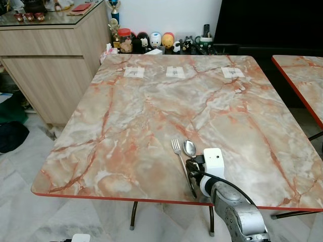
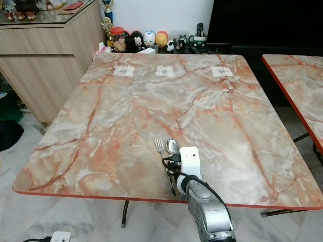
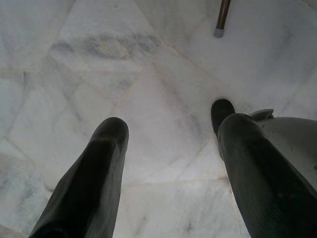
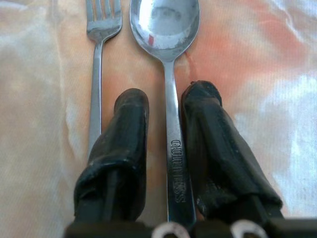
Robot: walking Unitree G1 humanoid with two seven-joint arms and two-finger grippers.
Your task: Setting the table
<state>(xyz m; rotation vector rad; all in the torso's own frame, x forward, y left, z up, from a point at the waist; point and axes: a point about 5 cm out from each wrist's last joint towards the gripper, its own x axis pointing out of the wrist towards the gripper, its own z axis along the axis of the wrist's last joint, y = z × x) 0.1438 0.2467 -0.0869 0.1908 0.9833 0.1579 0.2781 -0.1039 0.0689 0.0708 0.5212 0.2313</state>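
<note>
Now the right gripper (image 4: 166,106) straddles the spoon (image 4: 167,29) handle on the marble-patterned table (image 1: 151,116), fingers not visibly clamped; fork (image 4: 101,29) lies alongside; left gripper (image 3: 168,134) hangs spread over floor.

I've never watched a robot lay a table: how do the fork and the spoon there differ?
The spoon ends in a smooth oval bowl; the fork ends in tines. The spoon's handle runs between the right gripper fingers; the fork lies outside them, beside one finger. Both are shiny metal, lying side by side, parallel, near the marble table front edge.
</note>
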